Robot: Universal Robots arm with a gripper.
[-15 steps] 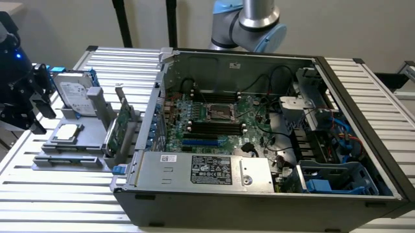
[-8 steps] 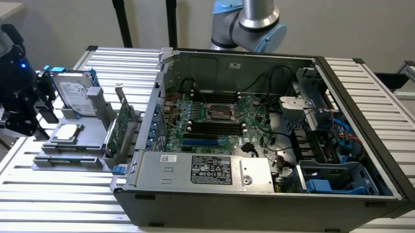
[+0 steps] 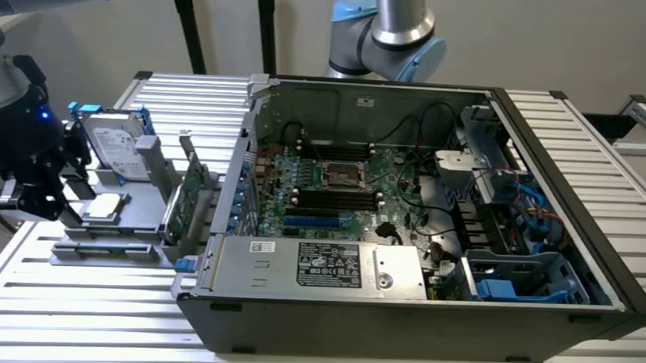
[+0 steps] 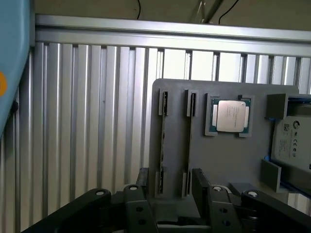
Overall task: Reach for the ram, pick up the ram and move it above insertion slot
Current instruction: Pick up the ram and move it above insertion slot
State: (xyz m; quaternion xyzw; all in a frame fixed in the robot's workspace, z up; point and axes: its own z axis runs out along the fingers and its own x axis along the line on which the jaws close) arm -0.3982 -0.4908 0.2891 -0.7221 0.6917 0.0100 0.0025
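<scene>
**Q:** Position?

**A:** My end effector [image 4: 171,180] hangs over the gray parts fixture [image 4: 228,160] on the ribbed counter [image 4: 87,126]. That is to the exterior view's left of the open computer case [image 3: 404,329]. Fingers [image 4: 142,187] spread, nothing pinched.

**Q:** The ram?

**A:** Not made out as a green stick. Two narrow holder slots [image 4: 162,141] run lengthwise between my fingers. If it stands there it is edge-on to my wrist camera; cannot say which slot. Beside them sits a CPU [image 4: 232,115] in its pocket, then a hard drive [image 4: 291,141]. The upright green card [image 3: 181,204] with the bracket is not it.

**Q:** Progress?

**A:** Reach looks nearly done: lined up over the slots, no contact seen. Grasp not done, lift not done. Carry to the black memory slots [image 3: 338,198] inside the case not done. Most of the task is left, by my reading
</scene>
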